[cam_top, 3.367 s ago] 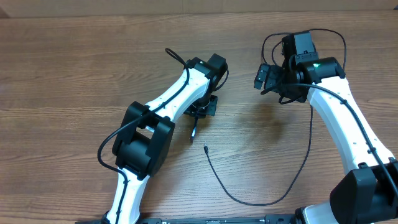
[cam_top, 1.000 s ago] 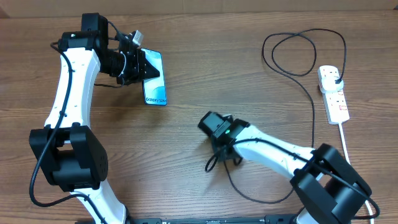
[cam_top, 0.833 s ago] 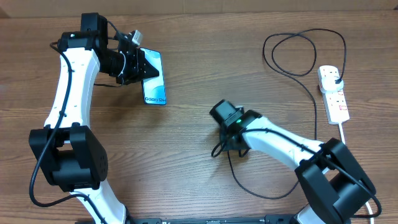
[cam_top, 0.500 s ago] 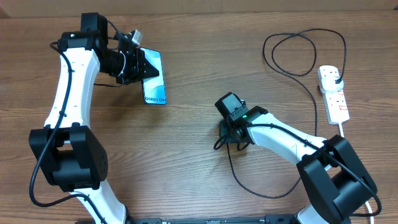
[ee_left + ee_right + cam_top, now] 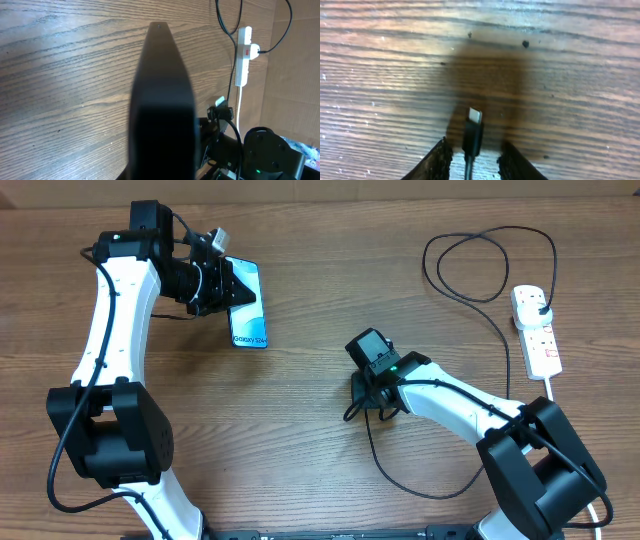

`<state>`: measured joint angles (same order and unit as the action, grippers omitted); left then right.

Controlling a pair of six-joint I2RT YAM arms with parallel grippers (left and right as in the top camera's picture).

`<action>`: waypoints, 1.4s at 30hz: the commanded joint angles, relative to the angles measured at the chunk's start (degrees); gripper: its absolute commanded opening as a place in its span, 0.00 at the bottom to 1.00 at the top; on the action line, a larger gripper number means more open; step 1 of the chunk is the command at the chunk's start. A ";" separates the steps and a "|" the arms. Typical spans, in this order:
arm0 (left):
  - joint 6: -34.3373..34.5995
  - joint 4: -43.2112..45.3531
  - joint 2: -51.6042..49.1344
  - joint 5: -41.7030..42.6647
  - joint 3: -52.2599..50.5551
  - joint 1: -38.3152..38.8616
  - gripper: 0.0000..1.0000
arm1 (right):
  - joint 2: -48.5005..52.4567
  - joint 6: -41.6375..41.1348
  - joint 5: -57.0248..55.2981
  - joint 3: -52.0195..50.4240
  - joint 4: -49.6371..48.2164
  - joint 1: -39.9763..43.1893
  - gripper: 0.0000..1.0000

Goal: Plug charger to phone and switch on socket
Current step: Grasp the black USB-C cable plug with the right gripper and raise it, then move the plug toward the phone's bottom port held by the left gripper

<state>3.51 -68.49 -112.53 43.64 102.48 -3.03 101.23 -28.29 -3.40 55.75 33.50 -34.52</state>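
Observation:
The phone (image 5: pixel 248 315), light blue screen lit, hangs tilted above the table at the back left, with my left gripper (image 5: pixel 218 288) shut across its middle. In the left wrist view the phone (image 5: pixel 162 110) is a dark slab that hides the fingers. The charger (image 5: pixel 503 375) runs as a thin black cable from its plug in the socket (image 5: pixel 538 335) in a loop to mid-table. Its connector tip (image 5: pixel 474 131) lies on the wood between the fingers of my right gripper (image 5: pixel 473 147). A gap shows on each side, so the jaws are open around it.
The socket (image 5: pixel 243 60) lies at the right edge, and its thick white cord (image 5: pixel 553 405) runs toward the front. The black cable loops at the back right and sweeps along the front beside my right arm (image 5: pixel 450 405). Bare wood lies between the arms.
Within the last second my right gripper slid right and slightly back over the cable end, then stopped, and its jaws narrowed around the connector. The left arm and phone stayed still.

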 commanded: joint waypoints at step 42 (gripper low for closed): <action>-0.26 9.33 0.04 46.36 0.66 0.48 0.04 | -14.82 11.93 73.00 -0.90 -20.94 9.68 0.04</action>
<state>4.32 -59.07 -112.53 79.92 102.48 -2.96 87.11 -11.25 62.98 54.74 15.44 -24.80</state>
